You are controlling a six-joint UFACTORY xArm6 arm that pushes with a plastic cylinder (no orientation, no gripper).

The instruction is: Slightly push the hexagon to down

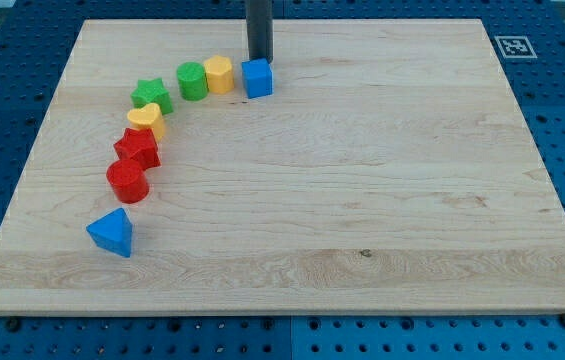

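The yellow hexagon (219,74) sits near the view's top, between a green cylinder (193,81) on its left and a blue cube (257,77) on its right. My tip (260,60) comes down from the view's top edge and stands just above the blue cube, touching or nearly touching its top side. It is to the upper right of the hexagon, about a block's width away.
The blocks form an arc on the wooden board (362,180): a green star (151,96), a yellow heart (147,120), a red star (137,148), a red cylinder (128,181) and a blue triangle (112,232) at the lower left. A marker tag (513,46) is at the top right corner.
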